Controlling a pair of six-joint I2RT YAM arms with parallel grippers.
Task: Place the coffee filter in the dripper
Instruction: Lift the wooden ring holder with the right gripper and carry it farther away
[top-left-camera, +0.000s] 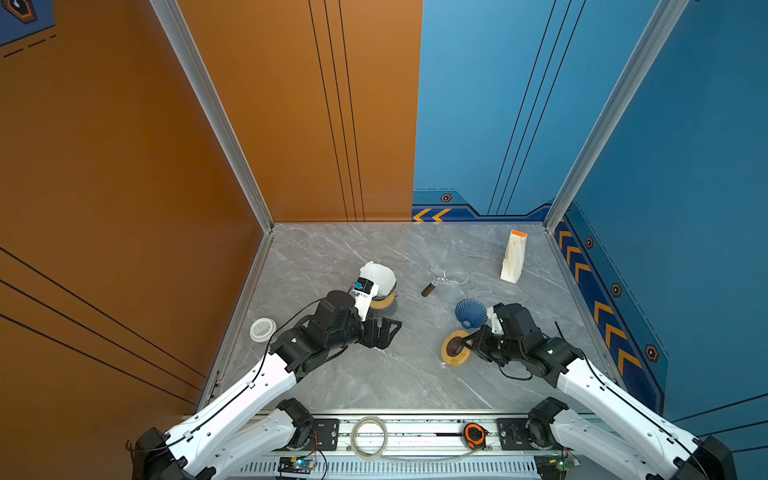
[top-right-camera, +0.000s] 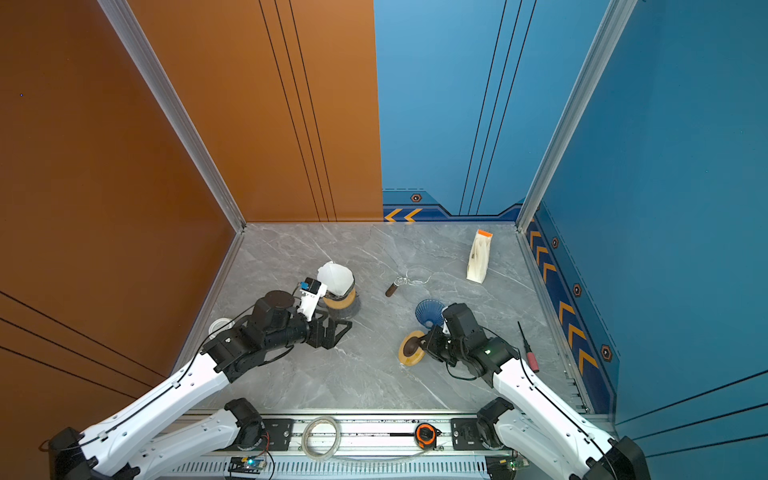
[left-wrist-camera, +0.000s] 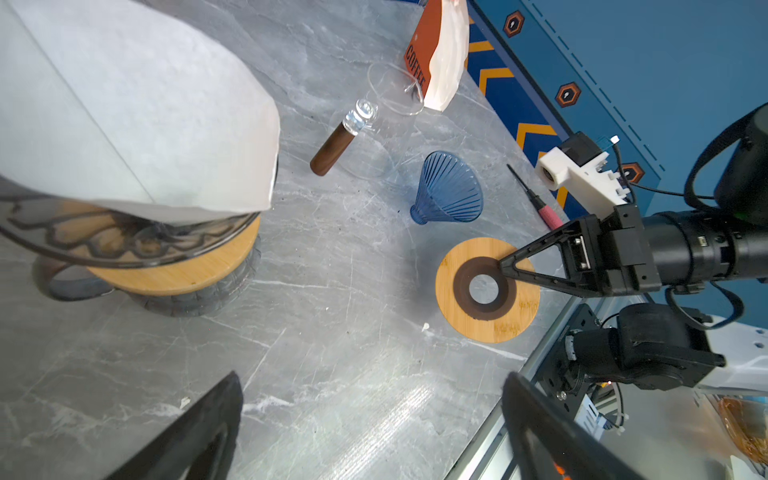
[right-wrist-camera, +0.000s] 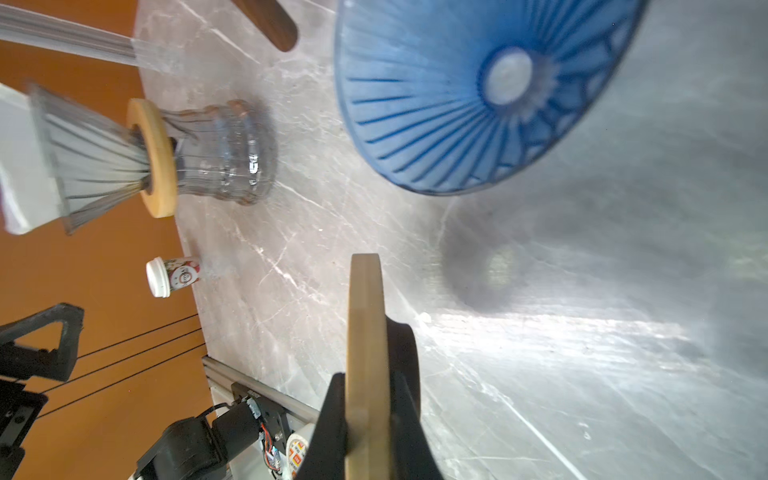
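**Left wrist view: paper cone seated in the grey dripper**

Your coffee filter (left-wrist-camera: 137, 108) is a white paper cone with one straight fold line down its side. It sits mouth up in the grey dripper (left-wrist-camera: 124, 245), and its paper stands well above the dripper's rim. Seen in a top view, the mouth is open and the rim rises to a peak on the rear-left. The dripper rests on a wooden collar (left-wrist-camera: 187, 272) over a ribbed glass carafe (right-wrist-camera: 224, 153). That stack stands left of the middle of the tabletop (top-left-camera: 374, 382).

Your left tool (top-left-camera: 392, 332) is released, jaws spread wide with nothing between them. It sits just in front of the stack and apart from it. Your right tool (right-wrist-camera: 370, 386) is clenched on the edge of a wooden ring (left-wrist-camera: 490, 328) with a dark inner band. The right wrist view shows a finger against each face of the ring. You cannot tell whether the ring touches the marble.

A blue dripper (left-wrist-camera: 451, 189) stands mouth up just behind the ring. A glass jug (left-wrist-camera: 332, 151) with a wooden handle stands upright farther back. The coffee bag (left-wrist-camera: 444, 58) stands near the rear right corner. A lidded paper cup (right-wrist-camera: 176, 276) sits at the left edge, close beside your left arm. A red-handled screwdriver (top-right-camera: 531, 357) lies by the right edge next to your right arm.

Bare marble runs between the two tools and along the front edge. More bare marble lies behind the coffee filter toward the back edge.
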